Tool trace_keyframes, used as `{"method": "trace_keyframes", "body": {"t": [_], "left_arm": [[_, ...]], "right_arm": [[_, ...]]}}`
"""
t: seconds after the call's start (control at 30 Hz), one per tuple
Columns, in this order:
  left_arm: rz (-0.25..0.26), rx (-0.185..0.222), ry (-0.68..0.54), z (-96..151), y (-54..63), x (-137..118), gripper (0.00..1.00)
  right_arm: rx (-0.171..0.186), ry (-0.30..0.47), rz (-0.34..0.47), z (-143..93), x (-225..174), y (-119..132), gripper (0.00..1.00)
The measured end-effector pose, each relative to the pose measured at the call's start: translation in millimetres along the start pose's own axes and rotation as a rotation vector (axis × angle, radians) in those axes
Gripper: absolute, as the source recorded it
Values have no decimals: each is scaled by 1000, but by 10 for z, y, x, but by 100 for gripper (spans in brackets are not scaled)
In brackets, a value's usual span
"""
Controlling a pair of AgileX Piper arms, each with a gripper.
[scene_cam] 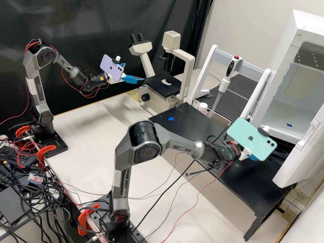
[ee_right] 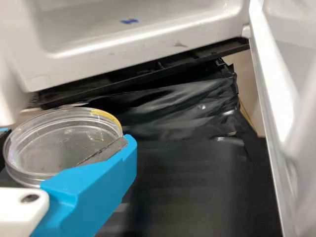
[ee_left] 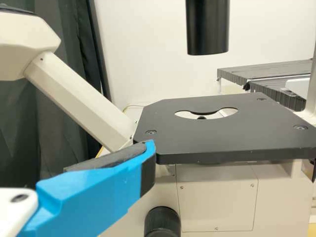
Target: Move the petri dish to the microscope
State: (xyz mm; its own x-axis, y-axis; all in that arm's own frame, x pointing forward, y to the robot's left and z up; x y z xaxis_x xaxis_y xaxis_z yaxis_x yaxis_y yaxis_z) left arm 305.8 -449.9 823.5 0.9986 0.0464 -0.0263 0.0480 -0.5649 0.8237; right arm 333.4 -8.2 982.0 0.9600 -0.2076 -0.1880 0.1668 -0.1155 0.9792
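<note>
In the high view, the left gripper (scene_cam: 131, 72) stands just left of the microscope's black stage (scene_cam: 158, 88), its two blue fingers apart. One finger of the left gripper (ee_left: 106, 170) reaches close to the stage's near edge (ee_left: 222, 155) in the left wrist view. The right gripper (scene_cam: 252, 157), partly hidden behind a green phone, is over the black bench in front of the white incubator. The right wrist view shows a clear round petri dish (ee_right: 61, 143) between the blue fingers of the right gripper (ee_right: 64, 153), which is shut on it above the black surface.
The white incubator (scene_cam: 297, 40) stands open at the right, its door (scene_cam: 300, 145) swung outward. A pipette (scene_cam: 223, 84) hangs on a white frame between it and the microscope, beside a small white-capped container (scene_cam: 203, 107). Blue tape (scene_cam: 171, 118) marks the black bench.
</note>
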Motion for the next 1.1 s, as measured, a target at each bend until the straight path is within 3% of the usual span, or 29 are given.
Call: {"method": "trace_keyframes", "body": {"t": [0.1, 0.5, 0.67, 1.0, 1.1], "left_arm": [[0, 0, 0, 0, 0, 0, 100], [0, 0, 0, 0, 0, 0, 100], [0, 0, 0, 0, 0, 0, 100], [0, 0, 0, 0, 0, 0, 100], [0, 0, 0, 0, 0, 0, 100]], "right_arm": [[-23, 25, -4, -98, -286, -140, 0], [-252, 325, -141, -676, -875, -821, 0], [-351, 396, -219, -965, -872, -1159, 0], [-470, 500, -370, -1516, -756, -1748, 0], [-495, 490, -394, -1689, -624, -1916, 0]]}}
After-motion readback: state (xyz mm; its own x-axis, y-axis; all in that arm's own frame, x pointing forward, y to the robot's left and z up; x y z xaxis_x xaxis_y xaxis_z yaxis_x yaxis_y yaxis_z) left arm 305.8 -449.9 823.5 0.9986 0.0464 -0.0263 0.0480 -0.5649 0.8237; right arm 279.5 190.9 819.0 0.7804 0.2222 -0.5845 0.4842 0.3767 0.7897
